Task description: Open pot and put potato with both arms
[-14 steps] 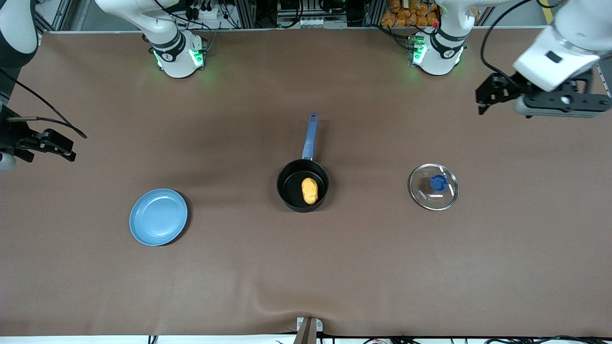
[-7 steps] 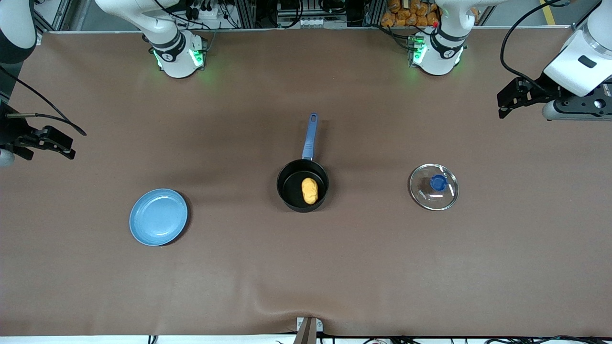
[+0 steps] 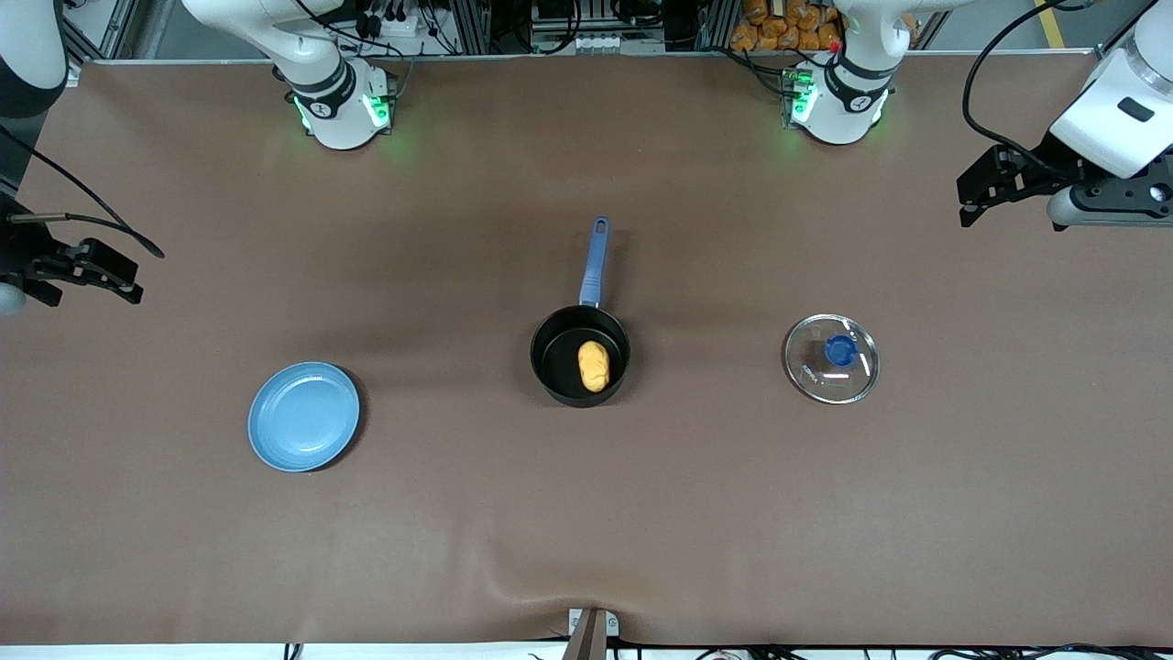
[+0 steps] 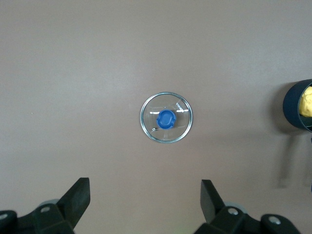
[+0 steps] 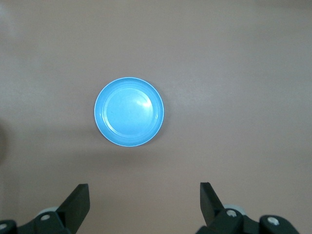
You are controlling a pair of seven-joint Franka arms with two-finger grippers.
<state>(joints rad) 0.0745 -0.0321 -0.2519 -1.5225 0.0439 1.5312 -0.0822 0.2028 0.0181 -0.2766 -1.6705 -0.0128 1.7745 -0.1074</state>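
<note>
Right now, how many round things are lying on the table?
3. The pot sits mid-table with the potato inside. The lid lies toward the left arm's end, the plate toward the right arm's end. None looks hidden.

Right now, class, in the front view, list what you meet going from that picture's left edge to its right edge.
Right end effector → plate → pot holding the potato → lid → left end effector.
</note>
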